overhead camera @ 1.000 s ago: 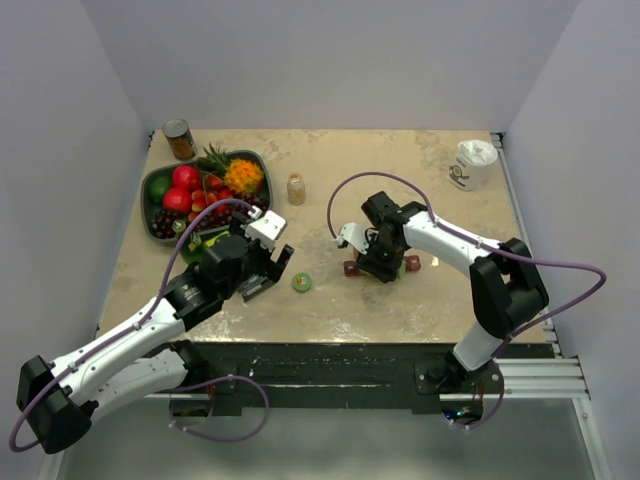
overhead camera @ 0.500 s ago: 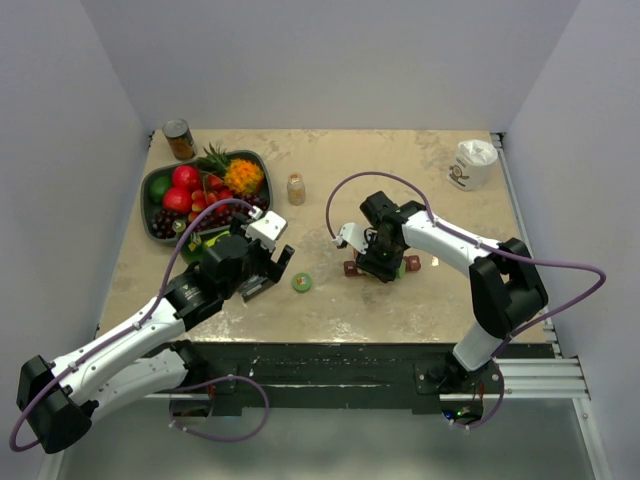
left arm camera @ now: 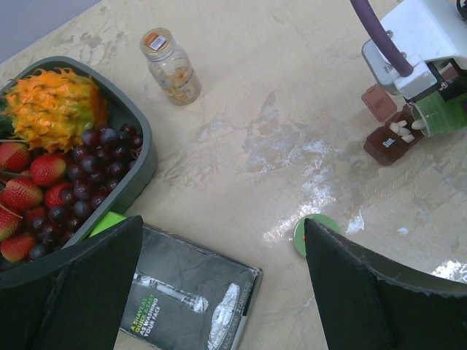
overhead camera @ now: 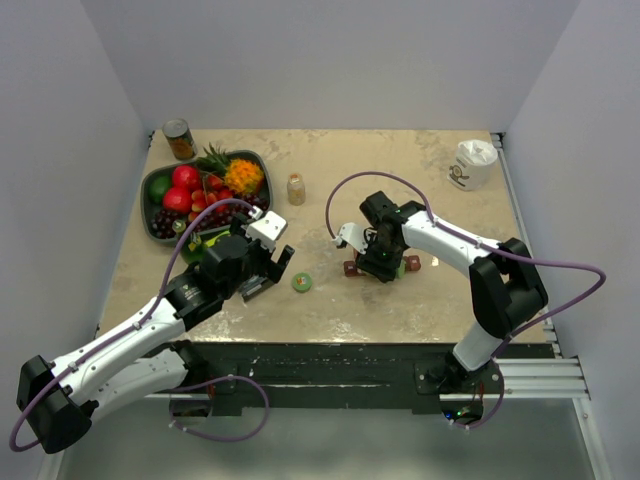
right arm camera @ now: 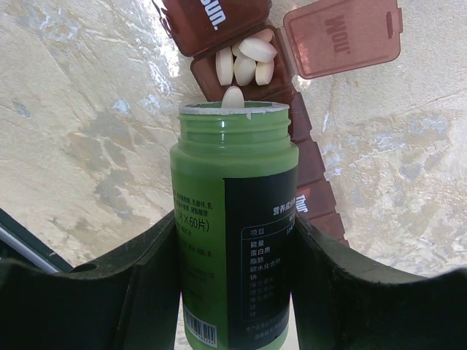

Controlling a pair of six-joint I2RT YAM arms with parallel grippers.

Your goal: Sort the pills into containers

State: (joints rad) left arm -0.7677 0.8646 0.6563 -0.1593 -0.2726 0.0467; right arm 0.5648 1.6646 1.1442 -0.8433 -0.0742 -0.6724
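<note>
My right gripper (right arm camera: 237, 292) is shut on an uncapped green pill bottle (right arm camera: 233, 226), tipped with its mouth over the dark red-brown pill organizer strip (right arm camera: 310, 171). One compartment stands open, lid (right arm camera: 343, 36) flipped back, with several white pills (right arm camera: 244, 62) inside; one more pill (right arm camera: 233, 98) sits at the bottle's lip. In the top view the right gripper (overhead camera: 385, 262) covers most of the strip (overhead camera: 353, 267). The strip also shows in the left wrist view (left arm camera: 390, 142). My left gripper (overhead camera: 270, 270) is open and empty, left of the green bottle cap (overhead camera: 302, 283).
A dark oval fruit tray (overhead camera: 152, 183) sits at the back left, a black box (left arm camera: 193, 299) just in front of it. A small amber bottle (overhead camera: 296, 189), a tin can (overhead camera: 179, 139) and a white cup (overhead camera: 472, 163) stand near the back.
</note>
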